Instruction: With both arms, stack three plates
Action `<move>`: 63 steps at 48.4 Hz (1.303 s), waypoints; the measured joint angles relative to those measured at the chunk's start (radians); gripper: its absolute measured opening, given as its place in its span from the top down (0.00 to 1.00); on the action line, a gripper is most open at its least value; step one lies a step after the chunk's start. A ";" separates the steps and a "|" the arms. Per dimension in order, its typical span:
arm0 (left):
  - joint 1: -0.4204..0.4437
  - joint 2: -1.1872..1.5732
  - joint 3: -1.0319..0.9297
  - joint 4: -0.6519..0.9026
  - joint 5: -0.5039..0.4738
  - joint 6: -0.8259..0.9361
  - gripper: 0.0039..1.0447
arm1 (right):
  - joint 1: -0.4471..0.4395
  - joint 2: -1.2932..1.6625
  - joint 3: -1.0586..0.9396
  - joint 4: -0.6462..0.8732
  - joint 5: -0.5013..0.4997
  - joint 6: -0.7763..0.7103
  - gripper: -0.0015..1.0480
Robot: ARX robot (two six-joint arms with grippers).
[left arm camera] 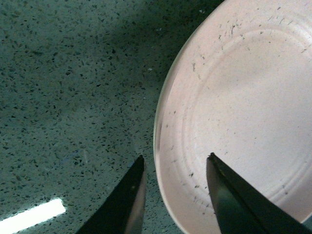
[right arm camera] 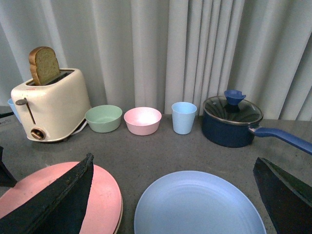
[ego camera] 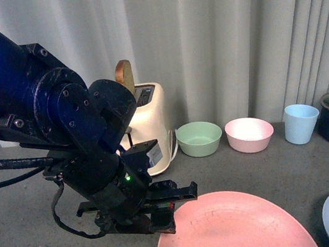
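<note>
pink plate [ego camera: 243, 227] partly out of frame

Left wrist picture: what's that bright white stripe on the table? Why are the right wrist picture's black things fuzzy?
Left wrist view: the stripe looks like lamp glare on the speckled table. Right wrist view: the fingers of the right gripper are near the lens, so blurred; the light blue plate is sharp.

Two plates (pink plate [ego camera: 232, 232], blue plate [right arm camera: 200, 204]), two bowls [right arm camera: 103, 118] [right arm camera: 142, 120], two cups [right arm camera: 184, 117], toaster [right arm camera: 51, 105], pot [right arm camera: 231, 126].
</note>
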 joint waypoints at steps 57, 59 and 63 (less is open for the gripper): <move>0.263 -1.361 -1.201 0.955 -0.317 0.108 0.97 | 0.000 0.000 0.000 0.000 0.000 0.000 0.07; 0.292 -1.392 -1.224 0.949 -0.270 0.107 0.97 | 0.000 0.000 0.000 0.000 0.000 0.000 0.07; 0.335 -1.435 -1.251 0.938 -0.230 0.108 0.97 | 0.000 0.000 0.000 0.000 0.000 0.000 0.07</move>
